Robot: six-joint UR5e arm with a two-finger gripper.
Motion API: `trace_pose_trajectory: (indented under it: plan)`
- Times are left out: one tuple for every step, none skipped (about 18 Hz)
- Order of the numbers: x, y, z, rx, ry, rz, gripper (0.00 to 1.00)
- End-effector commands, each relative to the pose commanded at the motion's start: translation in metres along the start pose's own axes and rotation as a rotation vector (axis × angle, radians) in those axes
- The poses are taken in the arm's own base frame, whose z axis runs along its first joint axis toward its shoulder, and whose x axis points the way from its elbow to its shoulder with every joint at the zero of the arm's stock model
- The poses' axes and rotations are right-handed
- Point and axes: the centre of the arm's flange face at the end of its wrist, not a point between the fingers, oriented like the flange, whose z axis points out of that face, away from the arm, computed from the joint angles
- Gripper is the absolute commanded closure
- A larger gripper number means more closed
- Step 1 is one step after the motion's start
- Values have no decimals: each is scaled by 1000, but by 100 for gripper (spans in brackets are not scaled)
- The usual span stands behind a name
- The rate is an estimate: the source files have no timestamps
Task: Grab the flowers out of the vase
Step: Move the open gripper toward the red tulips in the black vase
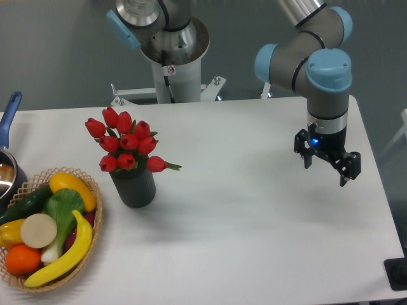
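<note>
Here, glossy red flowers (126,143) are held upright in a ribbed dark vase (133,189) on the smooth white worktop (254,222); the gripper (327,166) is spread wide, empty, well apart.

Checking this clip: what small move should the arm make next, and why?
Probably travel across the table toward the flowers. The gripper hangs with jaws open and empty near the table's far side from the vase, where the flowers sit untouched, so it must first close that gap above them.

No text is legible; the small red-marked sticker (170,70) on the arm's base seems too blurred to read
</note>
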Motion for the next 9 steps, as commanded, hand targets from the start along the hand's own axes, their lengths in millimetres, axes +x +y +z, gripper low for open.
trace_pose_trajectory:
  plan:
    - [0,0,0,0,-1,0,0]
    - [0,0,-1,9,-1,-1,0]
    - [2,0,0,19,2,-3,0]
    - [5,-1,2,37,11,-4,0]
    - [13,-1,6,91,26,-20,0]
    - [17,1,2,138,28,-54,0]
    - [23,3,1,181,38,-108,0]
    - [30,1,0,212,54,-157,0]
    - [35,-1,-1,228,63,-189,0]
